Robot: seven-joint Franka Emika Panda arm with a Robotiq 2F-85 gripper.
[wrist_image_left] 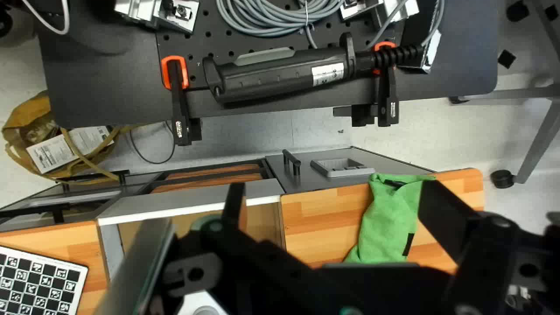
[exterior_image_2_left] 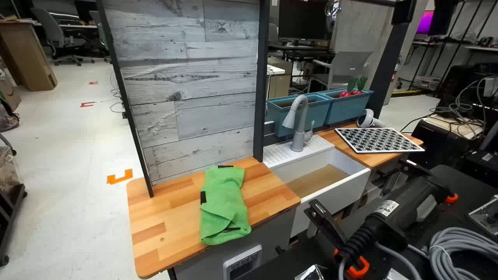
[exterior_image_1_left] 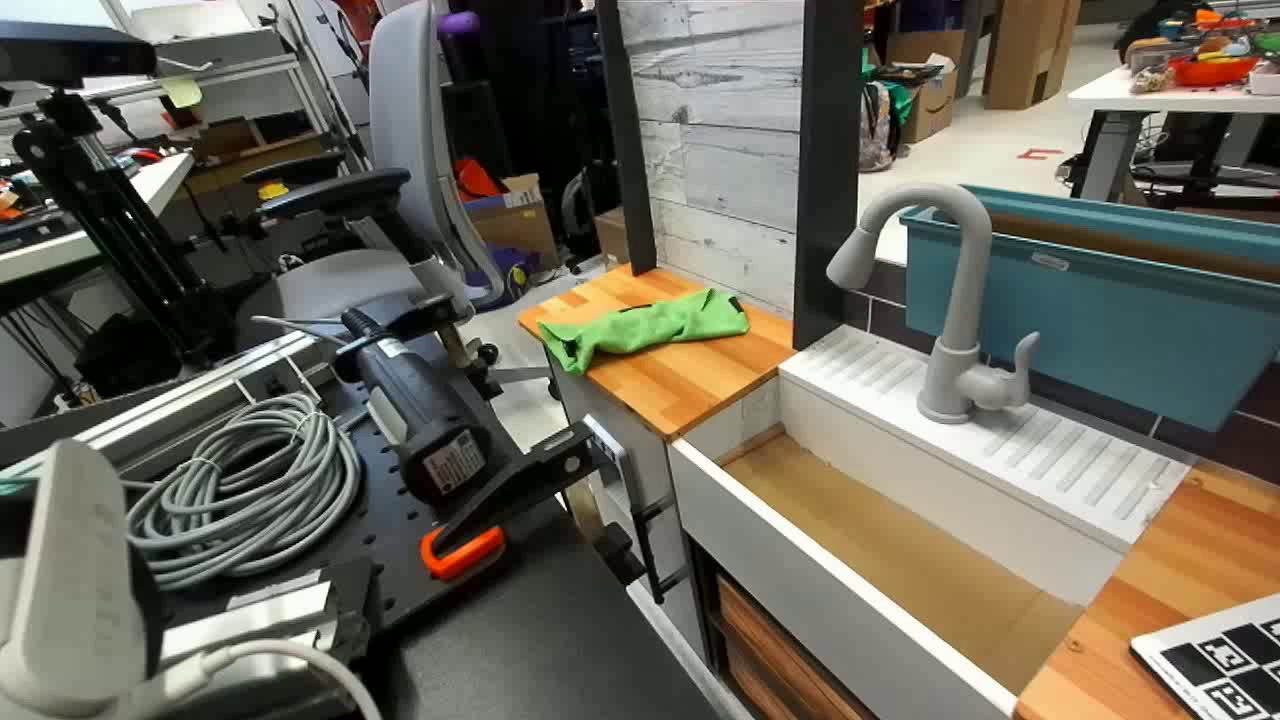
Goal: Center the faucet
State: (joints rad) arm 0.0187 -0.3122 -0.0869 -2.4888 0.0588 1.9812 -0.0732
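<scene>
The matte grey faucet (exterior_image_1_left: 965, 300) stands upright on the white ridged ledge behind the sink. It also shows in an exterior view (exterior_image_2_left: 298, 139). Its arched spout points along the ledge toward the wood panel and green cloth side, not out over the basin. Its small lever sits on the opposite side. The white sink (exterior_image_1_left: 830, 560) has a brown basin floor and also shows in an exterior view (exterior_image_2_left: 334, 194). My gripper (wrist_image_left: 333, 188) is open, with its two black fingers wide apart and nothing between them. Only one exterior view shows it, at the top edge. I cannot make out the faucet in the wrist view.
A green cloth (exterior_image_2_left: 225, 202) lies on the wooden counter (exterior_image_2_left: 167, 233) beside the sink. A whitewashed panel (exterior_image_2_left: 186, 85) with a black post (exterior_image_2_left: 261, 77) rises near the faucet. Teal planters (exterior_image_1_left: 1080, 310) are behind. A checkered board (exterior_image_2_left: 377, 140) lies on the counter on the other side of the sink. A black table (wrist_image_left: 109, 83) stands opposite.
</scene>
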